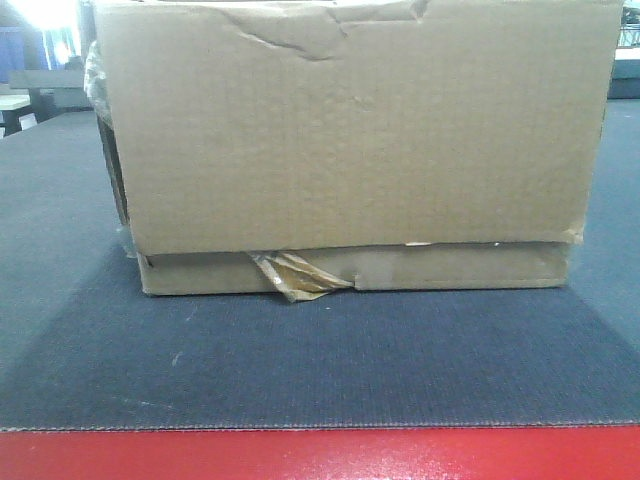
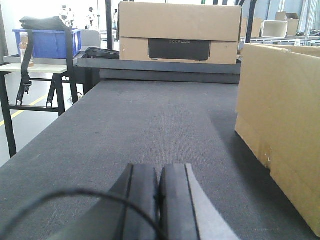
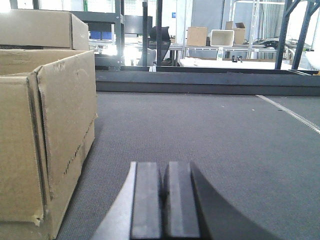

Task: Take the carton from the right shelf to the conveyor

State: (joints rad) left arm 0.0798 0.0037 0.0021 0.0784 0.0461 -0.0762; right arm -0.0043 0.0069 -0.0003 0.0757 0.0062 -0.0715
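Lying broadside: carton [image 1: 350, 150], conveyor [image 1: 300, 370]

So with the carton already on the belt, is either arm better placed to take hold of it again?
Neither clearly. The carton rests on the conveyor between the arms: right of the left gripper, left of the right gripper. Both are shut, low over the belt and clear of the cardboard.

— What colour is the carton [image 1: 350, 140]?
— Plain tan cardboard, brownish tape [image 1: 295, 275] at its bottom seam.
— And the conveyor [image 1: 320, 360]?
— Dark grey, finely ribbed, with a bright red front edge [image 1: 320, 455].
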